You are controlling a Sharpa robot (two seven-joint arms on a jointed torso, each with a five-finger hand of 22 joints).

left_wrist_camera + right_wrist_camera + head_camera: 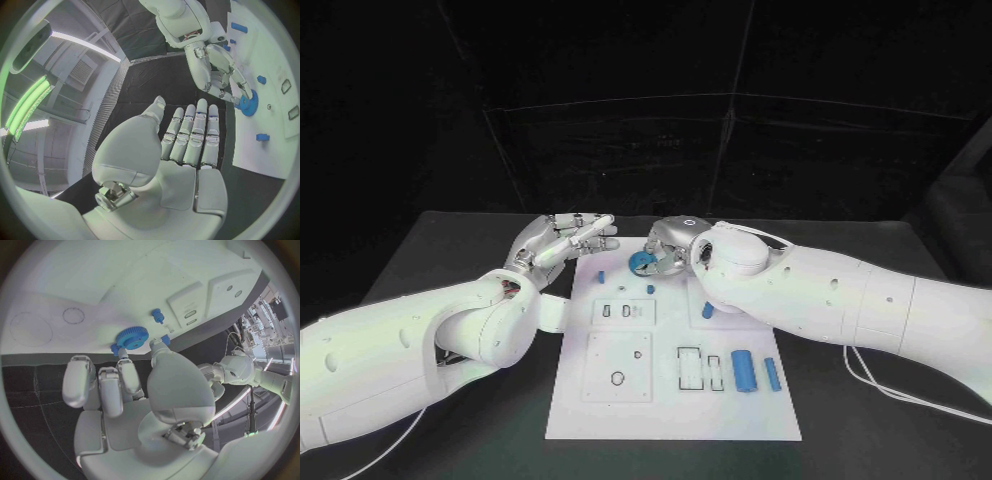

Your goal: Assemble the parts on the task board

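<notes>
One gear [132, 337] is pinched in the right hand [134, 390] at the far end of the board [675, 410]. Left hand [567, 240] hovers beside, fingers straight, apart, holding nothing. Seating the gear probably comes next, needing careful alignment.

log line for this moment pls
right hand: fingers on blue gear at task board far edge | left hand: open, beside board

Right arm [848, 300] covering board's [675, 400] far right corner in head view. Gear [643, 262] half hiding behind right hand [672, 245]; grip unclear. Board's edges getting cut off in wrist views.
</notes>
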